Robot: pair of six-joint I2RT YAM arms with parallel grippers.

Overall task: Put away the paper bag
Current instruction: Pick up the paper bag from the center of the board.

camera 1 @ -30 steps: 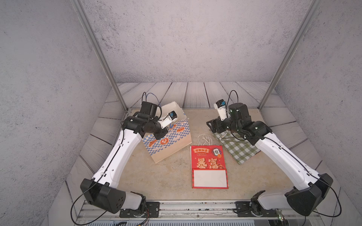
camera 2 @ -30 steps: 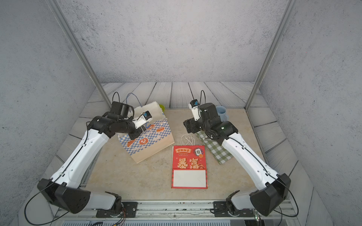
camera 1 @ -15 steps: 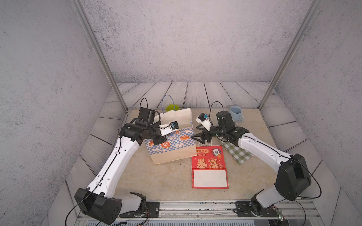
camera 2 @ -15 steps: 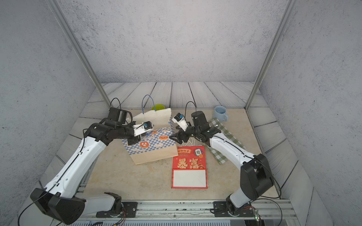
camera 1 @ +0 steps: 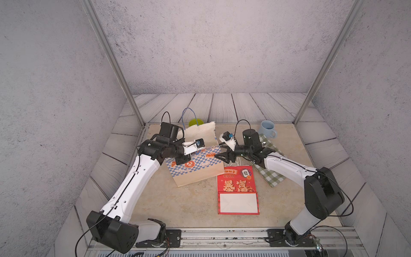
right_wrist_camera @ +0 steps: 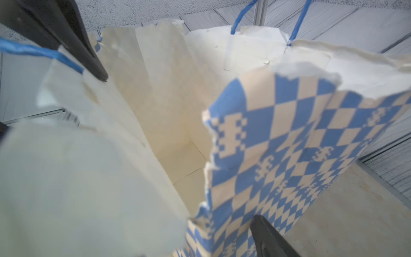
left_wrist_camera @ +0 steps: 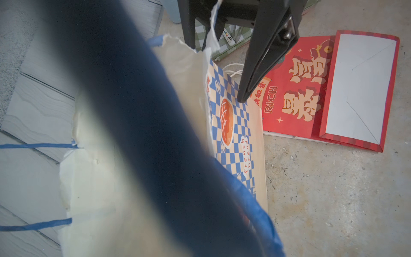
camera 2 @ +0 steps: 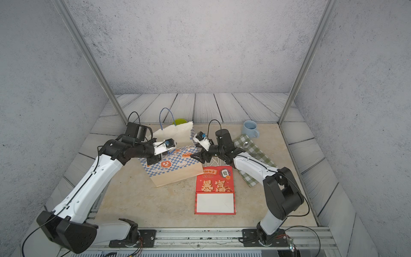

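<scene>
The paper bag (camera 1: 198, 165), blue-checked with bread pictures and blue handles, stands open on the table in both top views (camera 2: 175, 166). My left gripper (camera 1: 185, 159) is shut on its near rim beside a blue handle; one of its fingers (right_wrist_camera: 84, 51) shows black on that rim. My right gripper (camera 1: 222, 155) is open at the bag's right end. The torn side edge of the bag (left_wrist_camera: 231, 124) rises between its black fingers (left_wrist_camera: 264, 57). In the right wrist view I look down into the bag's empty cream inside (right_wrist_camera: 173, 138). A dark blur runs slantwise across the left wrist view.
A flat red bag (camera 1: 238, 189) lies just right of the paper bag, its white strings under my right gripper. A green checked cloth (camera 1: 272, 171) lies beneath the right forearm. A blue mug (camera 1: 267, 129) and a green cup (camera 1: 196, 122) stand at the back.
My right arm swung left from over the checked cloth to the bag's right end. The bag opened up, its back wall and blue handle rising into view. The left gripper kept its hold.
</scene>
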